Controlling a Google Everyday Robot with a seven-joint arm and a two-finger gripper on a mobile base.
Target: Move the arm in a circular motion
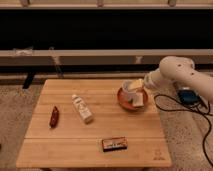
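The glossy white arm [181, 75] reaches in from the right edge, with a bulbous joint near the table's back right corner. Its pale yellowish tip, the gripper [135, 86], hangs over the reddish-brown bowl [131, 102] at the right of the wooden table [65, 142]. The gripper sits well above the bowl's contents.
A white bottle [82, 108] lies near the table's middle. A dark red packet [54, 116] lies at the left. A dark flat bar [114, 144] lies near the front edge. A blue device [187, 95] and black cables [172, 106] lie on the floor at the right. A dark wall with rails stands behind.
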